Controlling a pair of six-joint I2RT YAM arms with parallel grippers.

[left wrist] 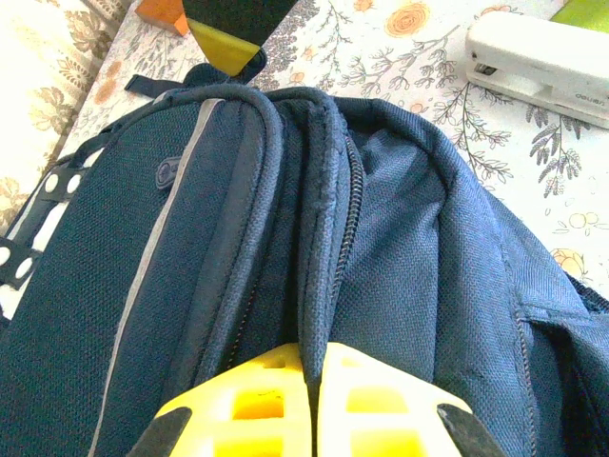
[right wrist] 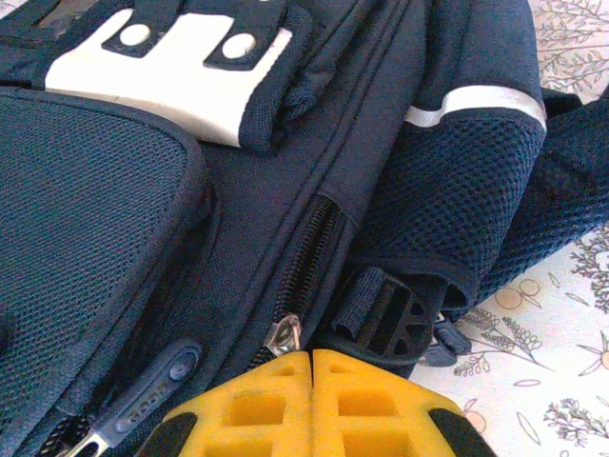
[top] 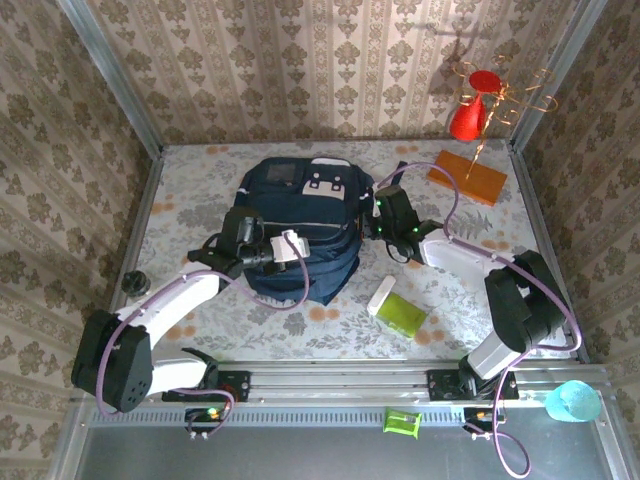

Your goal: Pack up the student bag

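Large dark navy fabric backpack [top: 300, 225] with a white-grey buckle patch [top: 325, 183] and thin pale stripe [left wrist: 152, 257]; white floral tablecloth [top: 200, 190] dotted with orange blooms and grey leaves; beige damask-striped wallpaper [top: 300, 70]; lime-green flat pad [top: 403, 315]

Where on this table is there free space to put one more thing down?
The widest bare cloth is the far left corner, between the bag and the left wall. A smaller patch lies between the green pad and the right arm. The middle is crowded: left gripper and right gripper at the bag, stapler beside.
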